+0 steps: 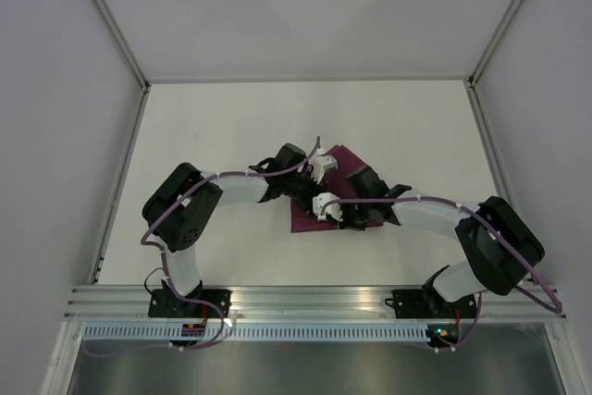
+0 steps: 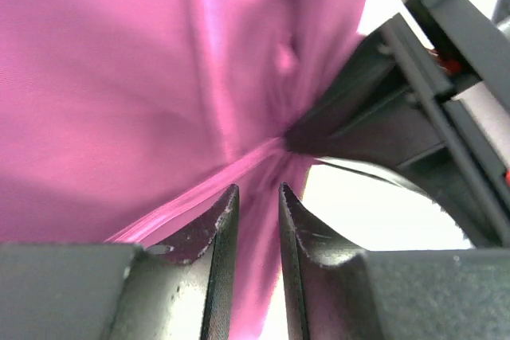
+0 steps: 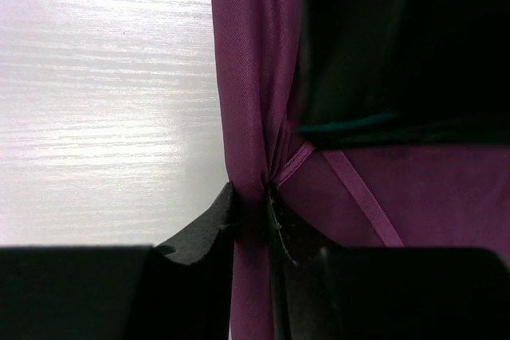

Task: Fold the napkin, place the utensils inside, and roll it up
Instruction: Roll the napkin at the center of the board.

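Note:
The plum-purple napkin [image 1: 303,216] lies bunched at the table's middle, mostly under both grippers. My left gripper [image 1: 316,176] is over its middle. In the left wrist view the cloth [image 2: 119,77] fills the left and middle of the frame and a fold runs between the nearly closed fingers of the left gripper [image 2: 256,201]. My right gripper [image 1: 340,215] is at the napkin's near right part. In the right wrist view the right gripper [image 3: 251,197] pinches a gathered fold of the napkin [image 3: 247,77] beside its hem. The utensils are out of view.
The white table [image 1: 203,136] is walled by grey panels with metal rails at the left, right and far sides. The right arm's dark gripper body [image 2: 398,109] sits close to my left fingers. The left gripper's dark body [image 3: 398,37] looms over the right fingers.

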`<act>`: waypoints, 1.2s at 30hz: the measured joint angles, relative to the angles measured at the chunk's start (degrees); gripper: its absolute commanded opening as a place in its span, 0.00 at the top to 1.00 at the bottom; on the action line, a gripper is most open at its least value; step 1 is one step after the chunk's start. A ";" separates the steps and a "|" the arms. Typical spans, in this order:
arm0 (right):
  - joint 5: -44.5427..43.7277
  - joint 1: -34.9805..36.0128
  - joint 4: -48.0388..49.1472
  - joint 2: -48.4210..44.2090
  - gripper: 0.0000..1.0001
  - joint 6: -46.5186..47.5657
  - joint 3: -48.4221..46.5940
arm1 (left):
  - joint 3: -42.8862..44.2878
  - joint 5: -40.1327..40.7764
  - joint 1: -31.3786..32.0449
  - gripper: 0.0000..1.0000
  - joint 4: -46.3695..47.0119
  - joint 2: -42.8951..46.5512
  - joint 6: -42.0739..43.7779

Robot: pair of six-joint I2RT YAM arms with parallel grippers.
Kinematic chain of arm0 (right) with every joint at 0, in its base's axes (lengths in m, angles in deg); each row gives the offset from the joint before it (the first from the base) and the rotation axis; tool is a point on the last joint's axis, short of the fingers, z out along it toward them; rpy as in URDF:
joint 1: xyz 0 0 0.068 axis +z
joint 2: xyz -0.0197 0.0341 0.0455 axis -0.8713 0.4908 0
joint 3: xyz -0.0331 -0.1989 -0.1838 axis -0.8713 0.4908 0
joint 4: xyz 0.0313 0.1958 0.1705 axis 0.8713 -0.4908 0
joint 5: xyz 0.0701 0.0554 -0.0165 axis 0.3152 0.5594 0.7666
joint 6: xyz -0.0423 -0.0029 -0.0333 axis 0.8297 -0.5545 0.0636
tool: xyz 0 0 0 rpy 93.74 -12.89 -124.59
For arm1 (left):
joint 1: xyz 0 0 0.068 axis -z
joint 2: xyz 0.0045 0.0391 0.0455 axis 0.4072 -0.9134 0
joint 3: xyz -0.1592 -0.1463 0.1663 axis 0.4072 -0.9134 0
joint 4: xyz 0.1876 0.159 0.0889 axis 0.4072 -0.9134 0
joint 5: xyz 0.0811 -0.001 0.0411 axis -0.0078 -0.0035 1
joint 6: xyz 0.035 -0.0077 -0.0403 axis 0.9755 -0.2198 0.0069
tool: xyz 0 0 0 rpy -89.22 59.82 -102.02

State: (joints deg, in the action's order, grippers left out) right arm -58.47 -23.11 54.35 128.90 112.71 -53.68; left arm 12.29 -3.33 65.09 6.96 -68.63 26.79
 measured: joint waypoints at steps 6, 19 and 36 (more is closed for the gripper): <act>2.40 -1.46 -3.78 2.49 1.00 1.03 -3.10 | -7.76 12.35 -4.39 0.67 6.10 9.75 -2.10; 13.97 -8.09 -23.71 17.16 1.00 6.36 -19.43 | -28.94 33.27 -5.53 0.57 23.71 36.44 -5.90; 23.82 -13.42 -59.10 42.29 1.00 9.62 -42.05 | -26.69 44.48 15.08 0.53 23.96 35.95 13.55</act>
State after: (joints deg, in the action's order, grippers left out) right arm -34.65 -36.53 -4.75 171.19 122.33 -95.73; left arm -14.39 41.15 80.17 30.92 -32.68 40.34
